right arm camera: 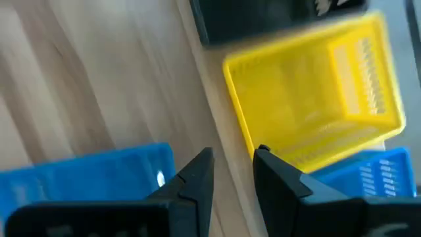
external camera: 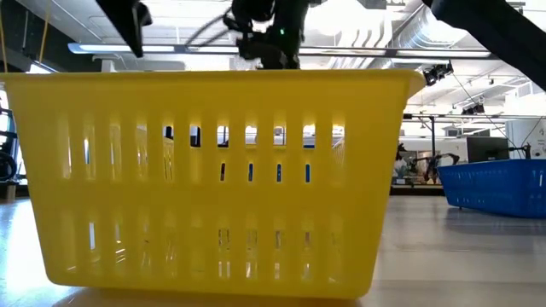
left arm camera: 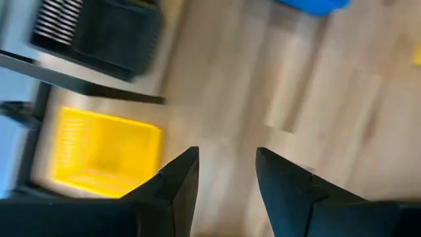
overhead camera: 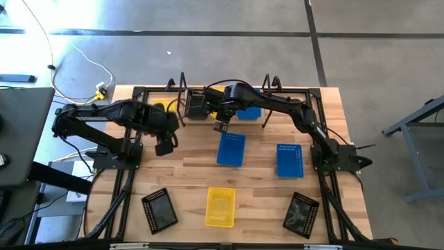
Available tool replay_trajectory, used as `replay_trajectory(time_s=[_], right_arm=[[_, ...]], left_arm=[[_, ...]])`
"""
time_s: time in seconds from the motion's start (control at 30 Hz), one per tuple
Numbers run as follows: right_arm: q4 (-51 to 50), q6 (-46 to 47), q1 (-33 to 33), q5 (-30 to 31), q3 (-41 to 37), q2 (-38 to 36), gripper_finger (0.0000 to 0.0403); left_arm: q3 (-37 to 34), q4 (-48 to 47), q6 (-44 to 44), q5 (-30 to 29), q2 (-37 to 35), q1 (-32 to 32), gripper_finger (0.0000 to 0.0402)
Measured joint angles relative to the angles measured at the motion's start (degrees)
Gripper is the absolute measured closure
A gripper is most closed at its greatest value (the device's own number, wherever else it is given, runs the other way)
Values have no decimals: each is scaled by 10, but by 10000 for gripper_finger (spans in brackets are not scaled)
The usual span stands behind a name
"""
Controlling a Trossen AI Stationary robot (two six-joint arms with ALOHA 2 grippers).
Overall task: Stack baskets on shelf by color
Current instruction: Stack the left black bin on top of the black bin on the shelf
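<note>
My left gripper (overhead camera: pixel 164 147) (left arm camera: pixel 225 172) hangs open and empty over the table's left middle. Near it a yellow basket (left arm camera: pixel 105 150) sits on the table left of the shelf, and a black basket (left arm camera: pixel 99 29) sits at the shelf's left part (overhead camera: pixel 161 106). My right gripper (overhead camera: pixel 222 126) (right arm camera: pixel 233 164) is open and empty above the shelf's front edge. It is by a yellow basket (right arm camera: pixel 316 85) that sits beside a blue one (right arm camera: pixel 375 172) on the shelf (overhead camera: pixel 208 114). A loose blue basket (overhead camera: pixel 231 148) (right arm camera: pixel 85 178) lies just nearer. Another blue basket (overhead camera: pixel 289 160), a yellow one (overhead camera: pixel 220 206) (external camera: pixel 213 170) and two black ones (overhead camera: pixel 159 210) (overhead camera: pixel 301 213) rest flat on the table.
The large black tabletop frame (overhead camera: pixel 125 173) runs along the left and right sides under both arm bases. The near yellow basket fills most of the low view. Bare wood lies between the loose baskets in the table's middle.
</note>
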Motion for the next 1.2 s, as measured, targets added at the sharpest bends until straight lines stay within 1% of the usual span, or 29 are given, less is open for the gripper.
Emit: replay_trajectory(time_s=[0.1,0.27,0.47,0.6,0.7,0.83,0.9,1.03,1.13,1.2], right_arm=[[15,43,8,-1,0,-9,309],[-2,134,24,-4,7,-15,309],[-4,194,54,-9,5,-17,309],[-4,234,78,-28,5,-17,309],[-4,240,99,-28,5,-17,309],[-5,234,124,-30,5,-17,309],[-5,233,134,-31,5,-17,309],[-5,232,149,-31,5,-17,309],[-5,229,160,-37,5,-17,309],[-5,228,167,-37,5,-17,309]], left_arm=[[-23,3,-48,20,-11,-36,261],[-45,13,-138,24,-24,-107,261],[-75,35,-223,31,-29,-205,261],[-100,55,-291,33,-29,-267,261],[-116,63,-338,40,-29,-310,261],[-141,63,-346,48,-29,-370,261],[-153,62,-371,63,-29,-398,261],[-163,71,-484,100,-26,-447,261],[-173,99,-569,101,-25,-480,261],[-182,123,-607,101,-25,-500,261]])
